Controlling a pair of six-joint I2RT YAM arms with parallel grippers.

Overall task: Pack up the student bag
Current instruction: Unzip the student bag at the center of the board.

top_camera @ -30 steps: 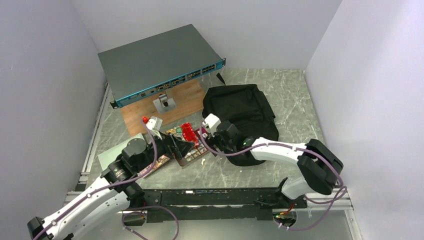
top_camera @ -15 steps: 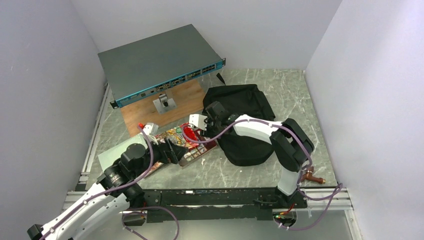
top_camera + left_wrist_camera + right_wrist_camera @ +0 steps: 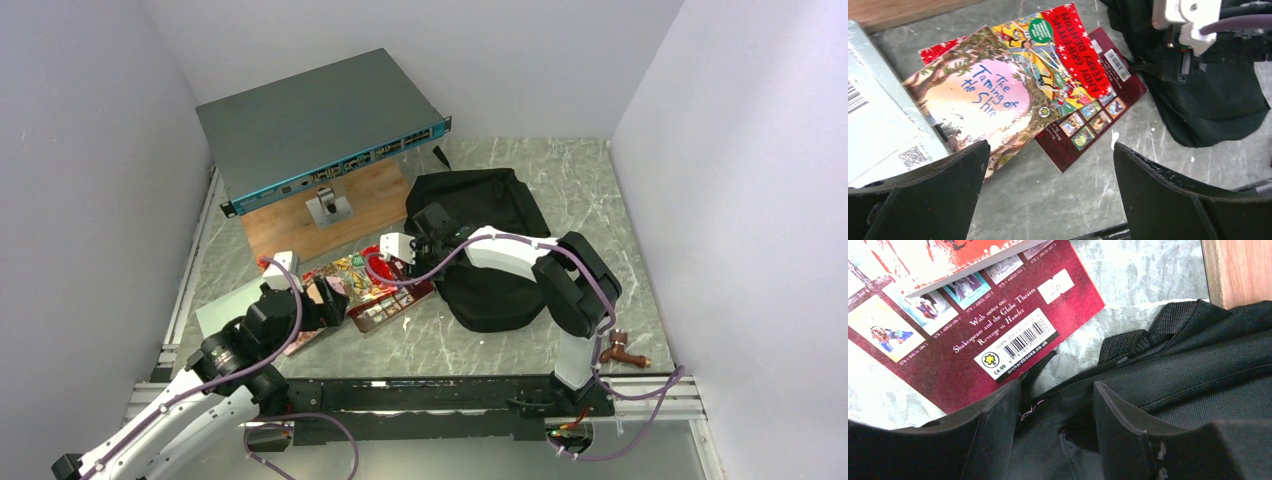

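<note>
The student bag (image 3: pixel 495 245), black soft fabric, lies right of centre on the table. My right gripper (image 3: pixel 420 250) is at its left edge, and in the right wrist view the right gripper (image 3: pixel 1058 390) is part open over a fold of the student bag (image 3: pixel 1198 370) beside its zip. Three books (image 3: pixel 365 285) overlap just left of the bag: a pink Shrew cover (image 3: pixel 983 95), a colourful one (image 3: pixel 1063 55) and a dark red back cover (image 3: pixel 973 340). Wide open and holding nothing, my left gripper (image 3: pixel 1050 150) hovers over the books, seen from above as the left gripper (image 3: pixel 335 300).
A grey network switch (image 3: pixel 315 120) rests tilted on a wooden board (image 3: pixel 360 200) at the back left. A pale flat box (image 3: pixel 878 125) lies left of the books. A small copper fitting (image 3: pixel 622 352) sits near the right arm's base. White walls close in on both sides.
My right arm turned its wrist at the bag's left edge, and its jaws narrowed over the fabric. My left arm drew back toward the near left.
</note>
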